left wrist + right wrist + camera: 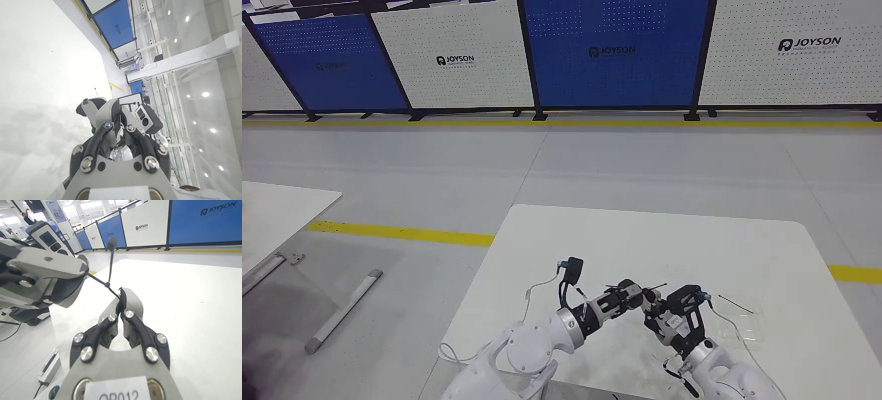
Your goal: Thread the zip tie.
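1. The black zip tie [98, 279] is held in the air above the near part of the white table [189, 313], stretched between the two grippers.
2. A small block [108, 284] sits on the strand about midway between them. From it a second length rises and ends in a thicker, blurred tip.
3. The right gripper [120, 298] has its jaws drawn narrow and pinches one end of the strand at its fingertips.
4. The left gripper [85, 273] is likewise closed. The other end of the strand emerges from between its fingertips. The two grippers are near each other but apart, joined only by the tie.
5. Step in hand, as judged: the block appears to be the locking head, with strap running through or across it, so threading looks engaged. Whether the strap actually passes through the slot cannot be confirmed.
6. Next move, as judged: if the strap is engaged, draw it on through the head along its own line, with both grips firm and no twist. If it is not, the tip must first be aligned with the slot.
7. Thin pale pieces [742, 322] lie on the table beside the right arm, too small to identify.
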